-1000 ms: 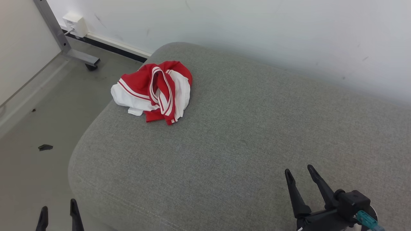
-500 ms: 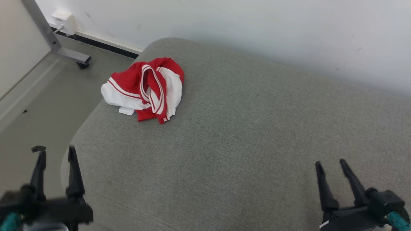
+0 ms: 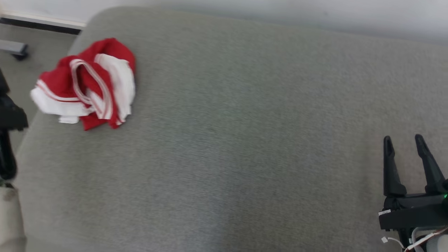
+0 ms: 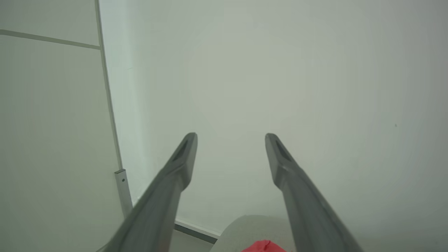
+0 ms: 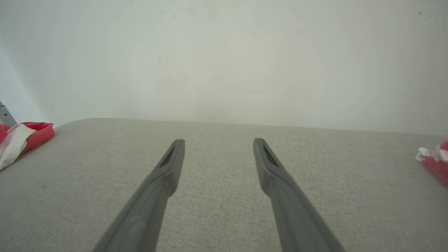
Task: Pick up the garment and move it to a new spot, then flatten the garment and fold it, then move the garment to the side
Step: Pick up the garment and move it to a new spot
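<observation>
On cushion (image 3: 245, 140) left: garment (image 3: 87, 84) crumpled; L gripper (image 4: 231, 136), R gripper (image 3: 402, 140) open.

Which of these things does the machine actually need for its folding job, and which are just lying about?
For the job:
crumpled red and white garment
grey fabric cushion it lies on
open left pincer
open right pincer

Just lying about:
grey metal stand foot with castor
white wall
blurred red and white thing, unidentifiable
</observation>
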{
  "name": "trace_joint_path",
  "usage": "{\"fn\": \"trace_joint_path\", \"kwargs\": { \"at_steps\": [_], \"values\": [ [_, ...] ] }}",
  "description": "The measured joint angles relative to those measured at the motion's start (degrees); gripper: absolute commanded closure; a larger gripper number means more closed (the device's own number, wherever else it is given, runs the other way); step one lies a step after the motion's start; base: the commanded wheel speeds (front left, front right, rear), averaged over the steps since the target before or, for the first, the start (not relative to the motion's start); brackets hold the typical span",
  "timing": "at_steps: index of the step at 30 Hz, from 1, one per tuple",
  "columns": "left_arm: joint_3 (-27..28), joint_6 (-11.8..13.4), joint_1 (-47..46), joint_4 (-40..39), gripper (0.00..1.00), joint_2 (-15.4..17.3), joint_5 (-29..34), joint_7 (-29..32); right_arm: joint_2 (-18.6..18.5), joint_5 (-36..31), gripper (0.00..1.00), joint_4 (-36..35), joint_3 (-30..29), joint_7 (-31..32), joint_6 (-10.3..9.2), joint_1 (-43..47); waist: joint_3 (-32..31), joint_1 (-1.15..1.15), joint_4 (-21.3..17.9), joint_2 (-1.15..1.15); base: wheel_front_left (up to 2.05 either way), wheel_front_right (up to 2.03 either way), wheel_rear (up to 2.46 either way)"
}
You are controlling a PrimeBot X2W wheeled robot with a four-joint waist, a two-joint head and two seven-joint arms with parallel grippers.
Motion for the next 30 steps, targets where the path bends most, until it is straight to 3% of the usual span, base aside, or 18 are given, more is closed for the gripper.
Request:
{"fn": "trace_joint_path", "kwargs": {
  "at_steps": [7, 14, 24, 30],
  "values": [
    [0.1, -0.9, -6.7, 7.7, 0.00, 5.9, -0.7, 3.1, 0.9, -0.7, 0.00, -1.1, -1.2, -0.8, 0.00, -1.2, 5.6, 0.00, -6.9, 0.00, 0.00, 0.00, 0.00],
    [-1.0, -1.8, -8.7, 17.1, 0.00, 8.6, -1.9, 9.9, 0.9, -0.8, 0.00, -0.9, -1.5, -1.0, 0.00, -1.9, 9.8, 0.00, -11.9, 0.00, 0.00, 0.00, 0.00],
    [-1.5, -2.2, -9.5, 29.4, 0.00, 10.0, -5.8, 23.8, 0.6, -0.8, 0.00, -0.7, -0.9, -1.2, 0.00, -2.9, 12.0, 0.00, -14.8, 0.00, 0.00, 0.00, 0.00],
    [-1.9, -2.2, -9.5, 33.3, 0.00, 9.8, -7.2, 28.3, 0.6, -0.7, 0.00, -0.5, -0.7, -1.3, 0.00, -3.0, 12.0, -0.01, -15.4, 0.00, 0.00, 0.00, 0.00]
  ]
}}
